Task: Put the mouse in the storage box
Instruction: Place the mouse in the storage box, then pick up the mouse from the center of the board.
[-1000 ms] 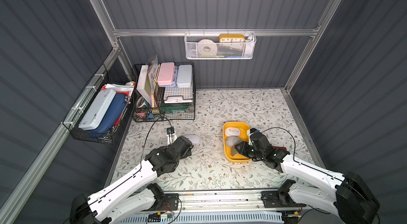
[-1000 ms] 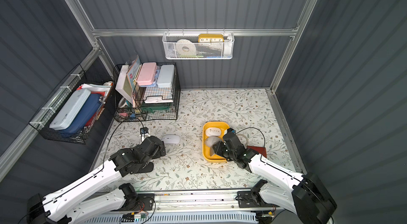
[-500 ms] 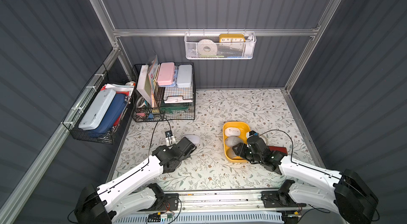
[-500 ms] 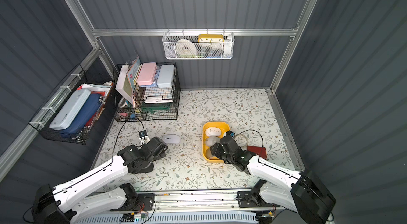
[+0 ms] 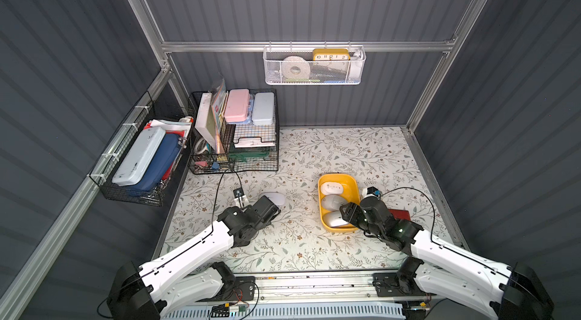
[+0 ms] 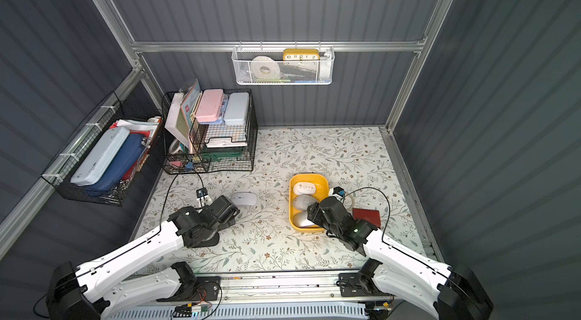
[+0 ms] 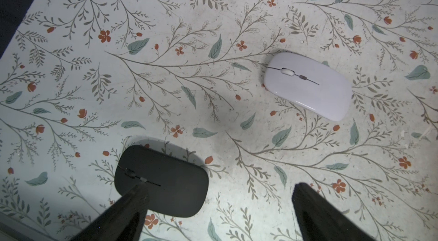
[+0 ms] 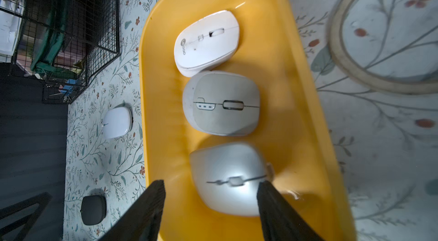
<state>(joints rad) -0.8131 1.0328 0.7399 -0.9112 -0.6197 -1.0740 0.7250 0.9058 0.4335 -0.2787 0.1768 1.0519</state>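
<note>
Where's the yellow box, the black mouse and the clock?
storage box (image 5: 351, 188), in a top view, bare floor by its far corner.
black mouse (image 7: 175, 180), left wrist view, middle of its back.
clock (image 5: 330, 55), in a top view, its numbered face.

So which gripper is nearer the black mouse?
Left. The left gripper hangs just above the black mouse; the right gripper is farther off, over the silver mouse in the storage box.

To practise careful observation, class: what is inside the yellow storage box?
The storage box holds three mice in a row: white mouse, grey mouse, silver mouse. The right hand, open, straddles the silver one. The floor beneath them is hidden.
</note>
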